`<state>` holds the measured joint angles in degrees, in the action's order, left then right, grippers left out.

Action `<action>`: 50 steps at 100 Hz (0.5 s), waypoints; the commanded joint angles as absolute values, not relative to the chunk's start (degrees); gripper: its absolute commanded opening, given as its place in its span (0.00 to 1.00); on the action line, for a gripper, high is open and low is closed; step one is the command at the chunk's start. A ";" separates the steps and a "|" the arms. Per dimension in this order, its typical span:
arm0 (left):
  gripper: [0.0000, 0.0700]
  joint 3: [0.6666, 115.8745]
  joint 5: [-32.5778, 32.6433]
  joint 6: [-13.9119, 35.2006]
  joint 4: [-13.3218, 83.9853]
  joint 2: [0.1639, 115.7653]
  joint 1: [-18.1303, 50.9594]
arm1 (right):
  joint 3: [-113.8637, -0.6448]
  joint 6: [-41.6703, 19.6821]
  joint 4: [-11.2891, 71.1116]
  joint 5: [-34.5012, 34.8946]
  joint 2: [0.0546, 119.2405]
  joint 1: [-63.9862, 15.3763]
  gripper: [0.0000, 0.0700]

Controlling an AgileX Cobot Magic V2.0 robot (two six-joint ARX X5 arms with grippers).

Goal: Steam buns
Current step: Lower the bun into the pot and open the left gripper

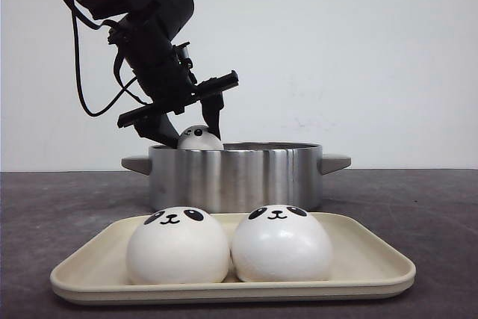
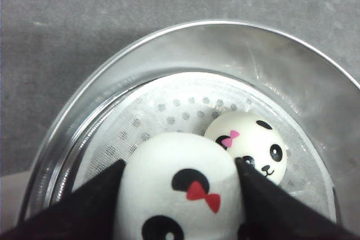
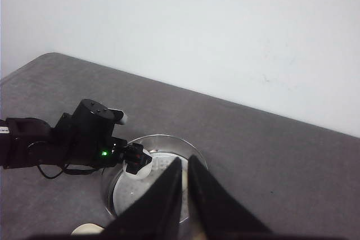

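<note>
Nearest me, two buns (image 1: 177,246) sit touching on the cream tray (image 1: 373,270). Behind it stands the steel pot (image 1: 235,175); my left gripper (image 1: 193,126) is letting go of a third bun (image 2: 180,189) in it, a fourth bun (image 2: 253,145) lying inside. My right gripper (image 3: 184,179) hangs high, fingers nearly together.

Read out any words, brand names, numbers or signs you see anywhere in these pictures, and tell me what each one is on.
None: no readable text, label, brand or number shows in any view.
The buns carry only painted panda faces; the bun at the left gripper and the bun lying in the steel pot also have small bows.
The steel pot and the cream tray are unmarked.
The left arm shows only a green light.
</note>
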<state>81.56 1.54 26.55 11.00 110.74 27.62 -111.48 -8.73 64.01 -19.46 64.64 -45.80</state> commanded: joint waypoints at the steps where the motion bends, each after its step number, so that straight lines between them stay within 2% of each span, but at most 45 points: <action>1: 0.72 83.22 1.52 26.59 10.20 112.12 27.97 | -112.51 -8.10 63.48 -19.51 65.14 -46.37 0.01; 4: 0.75 83.22 1.52 26.57 10.20 112.12 27.97 | -112.51 -8.10 63.48 -19.51 65.14 -46.37 0.01; 33: 0.75 83.57 1.48 26.44 8.56 112.12 27.97 | -112.49 -7.73 63.53 -19.53 65.28 -46.37 0.01; 50: 0.75 87.61 1.08 26.39 13.76 110.98 27.97 | -112.44 -6.61 65.71 -19.53 67.07 -46.30 0.01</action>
<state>84.62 1.30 26.52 12.32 110.74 27.64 -111.48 -7.57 64.88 -19.46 65.39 -45.80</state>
